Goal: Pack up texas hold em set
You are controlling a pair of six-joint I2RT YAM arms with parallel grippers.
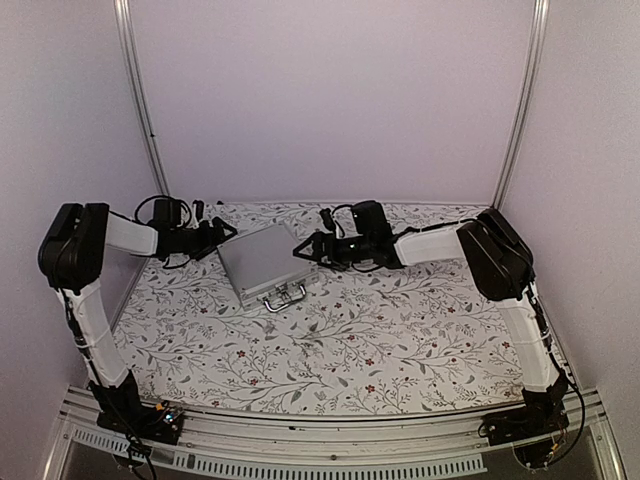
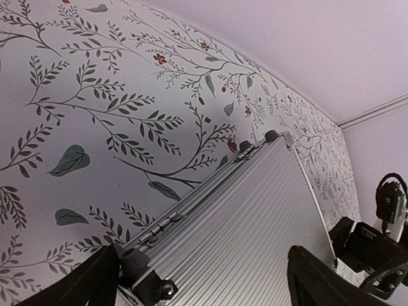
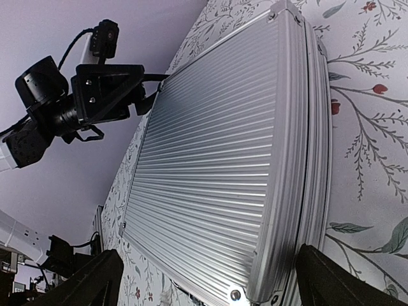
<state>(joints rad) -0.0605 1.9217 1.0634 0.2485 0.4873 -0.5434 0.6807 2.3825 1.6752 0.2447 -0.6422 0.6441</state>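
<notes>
The small silver aluminium briefcase (image 1: 265, 259) lies closed and flat on the floral tablecloth, its handle (image 1: 285, 297) toward the near side. Chips, cards, dice and tokens are hidden. My left gripper (image 1: 222, 234) is open at the case's far left corner; in the left wrist view the ribbed lid (image 2: 242, 223) and its hinges lie between the spread fingers (image 2: 83, 284). My right gripper (image 1: 303, 250) is open at the case's right edge; in the right wrist view the lid (image 3: 217, 159) fills the gap between its fingers (image 3: 331, 280).
The floral tablecloth (image 1: 400, 330) covers the table. Lilac walls with metal corner rails (image 1: 140, 100) stand behind and at the sides. The left arm (image 3: 76, 102) shows across the case in the right wrist view.
</notes>
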